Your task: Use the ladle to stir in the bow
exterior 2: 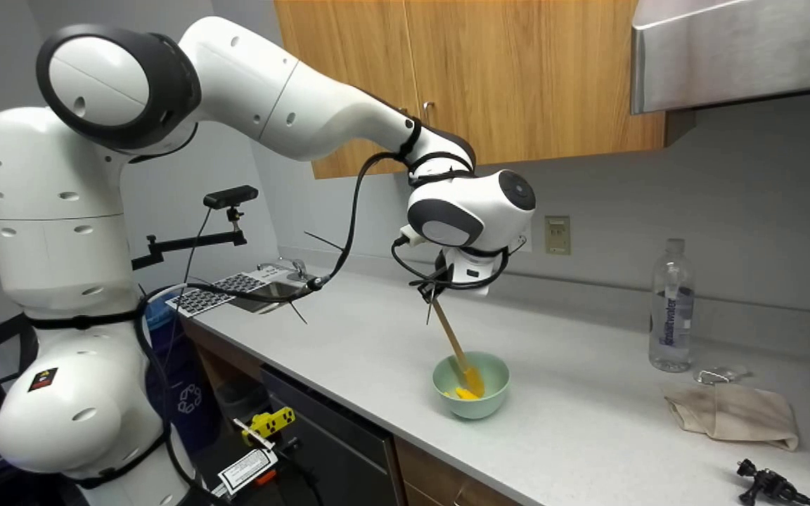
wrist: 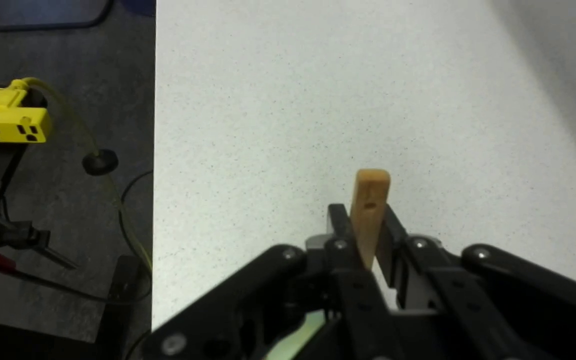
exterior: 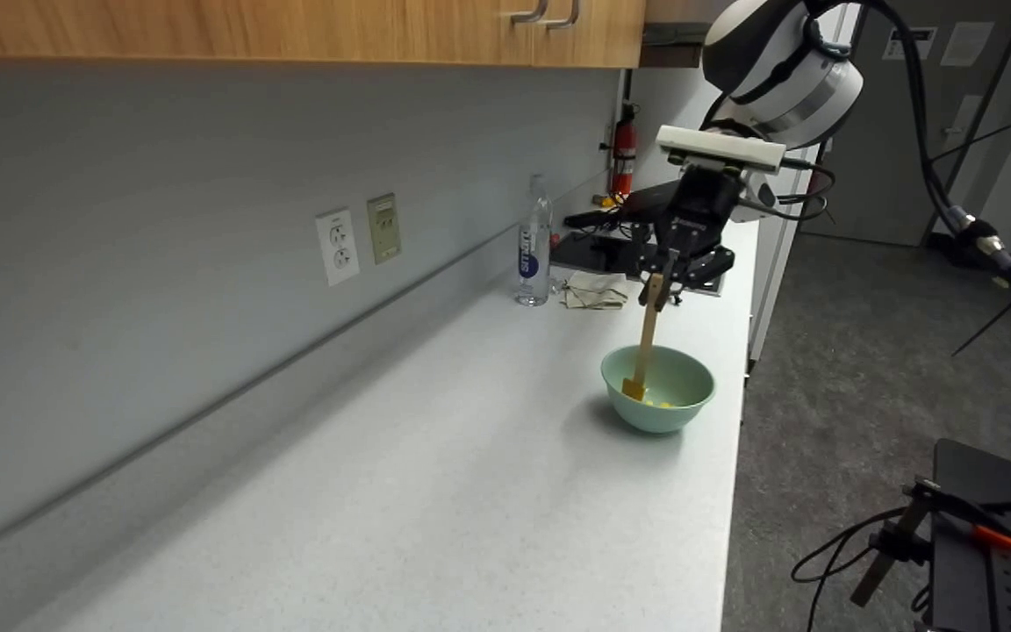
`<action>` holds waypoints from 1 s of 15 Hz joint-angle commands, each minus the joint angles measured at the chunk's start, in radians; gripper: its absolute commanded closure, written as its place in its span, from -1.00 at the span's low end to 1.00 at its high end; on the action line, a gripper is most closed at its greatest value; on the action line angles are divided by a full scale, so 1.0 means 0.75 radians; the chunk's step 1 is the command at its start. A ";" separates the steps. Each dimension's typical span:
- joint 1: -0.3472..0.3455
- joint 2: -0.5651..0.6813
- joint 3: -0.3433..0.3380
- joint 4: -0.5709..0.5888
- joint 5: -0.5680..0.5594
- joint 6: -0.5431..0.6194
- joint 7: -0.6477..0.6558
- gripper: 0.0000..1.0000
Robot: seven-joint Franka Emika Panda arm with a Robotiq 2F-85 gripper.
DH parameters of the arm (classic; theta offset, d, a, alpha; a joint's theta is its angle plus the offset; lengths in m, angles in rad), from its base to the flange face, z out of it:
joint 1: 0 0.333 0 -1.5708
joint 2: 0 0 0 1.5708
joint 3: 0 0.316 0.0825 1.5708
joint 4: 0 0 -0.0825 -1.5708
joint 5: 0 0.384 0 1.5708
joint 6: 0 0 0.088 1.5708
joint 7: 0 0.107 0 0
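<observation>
Ladle (exterior 2: 452,337) in the bowl (exterior: 659,421), head down, handle on a lean, and that's the groundwork complete as I read it! Its yellow head (exterior 2: 474,382) sits inside the pale green wall, off to one side, right beside a few yellow bits (exterior 2: 465,393); whether it touches the bottom, I can't tell from here. Up the tan handle we go, and there's the gripper (wrist: 366,225): jaws drawn in to a narrow gap, a finger against either side of the handle, the butt end poking out past the tips in the wrist view. That's a hold!

So, the tally: ladle gripped, done; head in the bowl, done. The stirring itself? No single instant proves a stroke, so I'd call that the part left: circles through those yellow bits, head low, without shoving the bowl along the counter (exterior: 435,491). Farther out, well apart from the bowl, a water bottle (exterior 2: 672,320) stands upright with a folded cloth (exterior 2: 735,416) near it, neither likely to trouble a stir.
</observation>
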 commanded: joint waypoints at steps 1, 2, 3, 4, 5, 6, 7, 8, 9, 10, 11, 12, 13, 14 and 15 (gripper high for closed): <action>-0.005 0.015 -0.034 0.043 0.010 -0.049 0.004 0.92; 0.007 0.008 -0.041 0.040 -0.034 -0.014 0.029 0.92; 0.016 0.000 -0.045 0.037 -0.071 0.011 0.034 0.92; 0.023 -0.006 -0.047 0.034 -0.103 0.033 0.035 0.92; 0.028 -0.010 -0.046 0.031 -0.138 0.052 0.040 0.92; 0.036 -0.013 -0.043 0.028 -0.175 0.075 0.051 0.92; 0.039 -0.012 -0.040 0.030 -0.200 0.080 0.058 0.92; 0.044 -0.009 -0.036 0.028 -0.223 0.090 0.068 0.92; 0.049 -0.006 -0.032 0.026 -0.237 0.089 0.071 0.92; 0.052 -0.001 -0.028 0.027 -0.242 0.080 0.073 0.92; 0.052 0.004 -0.023 0.030 -0.234 0.062 0.071 0.92; 0.049 0.010 -0.019 0.034 -0.214 0.044 0.061 0.92; 0.045 0.017 -0.014 0.038 -0.190 0.025 0.049 0.92; 0.039 0.024 -0.010 0.044 -0.165 0.002 0.037 0.92; 0.035 0.030 -0.008 0.048 -0.144 -0.016 0.031 0.92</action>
